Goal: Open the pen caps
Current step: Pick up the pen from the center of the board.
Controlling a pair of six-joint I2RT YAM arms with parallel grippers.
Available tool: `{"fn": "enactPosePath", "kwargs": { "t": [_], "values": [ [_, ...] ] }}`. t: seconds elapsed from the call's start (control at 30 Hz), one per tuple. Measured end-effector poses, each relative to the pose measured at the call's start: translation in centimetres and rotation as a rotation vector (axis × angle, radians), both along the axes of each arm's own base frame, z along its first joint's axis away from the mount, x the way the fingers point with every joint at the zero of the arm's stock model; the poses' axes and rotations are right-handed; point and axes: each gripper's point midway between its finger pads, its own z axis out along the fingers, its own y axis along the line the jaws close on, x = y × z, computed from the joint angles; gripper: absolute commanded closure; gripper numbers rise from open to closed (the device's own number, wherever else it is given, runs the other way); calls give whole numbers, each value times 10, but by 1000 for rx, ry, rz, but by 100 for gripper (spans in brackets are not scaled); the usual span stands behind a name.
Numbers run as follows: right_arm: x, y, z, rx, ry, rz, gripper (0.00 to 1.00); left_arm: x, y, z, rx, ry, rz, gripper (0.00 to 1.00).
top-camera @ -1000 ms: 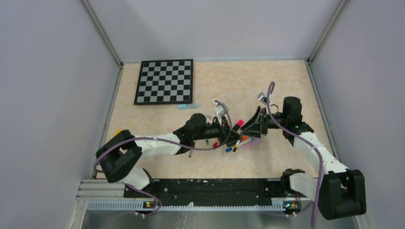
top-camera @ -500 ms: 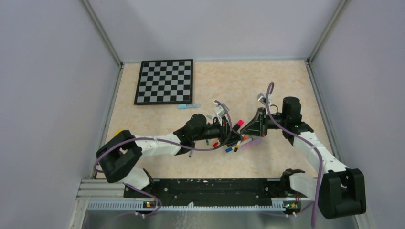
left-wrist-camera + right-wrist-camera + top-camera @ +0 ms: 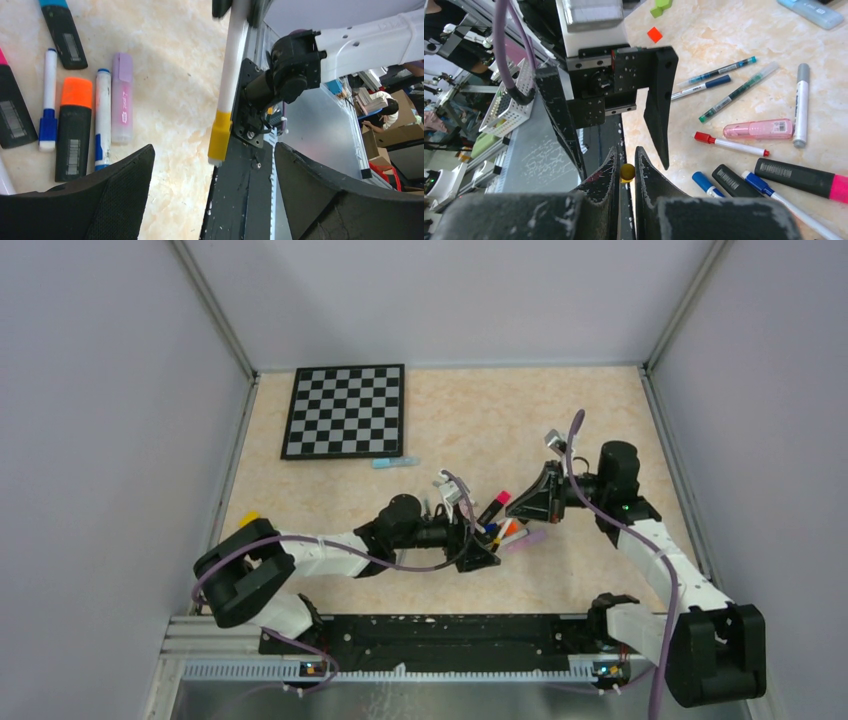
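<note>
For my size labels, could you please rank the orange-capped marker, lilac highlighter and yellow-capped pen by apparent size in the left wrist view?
1. yellow-capped pen, longest, but held aloft, likely nearer the camera, so unsure.
2. orange-capped marker.
3. lilac highlighter, smallest.

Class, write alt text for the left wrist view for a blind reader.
A white pen with a yellow cap reaches in from the top edge, between the left pincer's wide-open black fingers, touching neither. To its left, an orange-capped black marker, a lilac highlighter and other capped pens lie side by side on the marbled table.
</note>
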Motion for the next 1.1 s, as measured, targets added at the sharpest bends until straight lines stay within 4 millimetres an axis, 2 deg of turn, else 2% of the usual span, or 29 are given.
{"fn": "enactPosePath", "kwargs": {
  "t": [0.1, 0.27, 0.53, 0.7, 0.87, 1.1],
  "values": [
    [2, -1, 3, 6, -6, -5, 100, -5, 3, -7, 13, 18, -9, 16],
    [2, 0, 5, 11, -8, -4, 100, -9, 0, -2, -12, 17, -33, 25],
    [2, 0, 7, 16, -16, 3, 100, -10, -3, -7, -18, 34, -41, 43],
    [1, 0, 7, 18, -20, 8, 100, -9, -6, -6, -33, 37, -46, 47],
    [2, 0, 8, 21, -28, 10, 100, -10, -8, -10, -34, 53, -50, 56],
    [1, 0, 8, 21, -27, 11, 100, -11, -10, -4, -58, 52, -54, 60]
  ]
}}
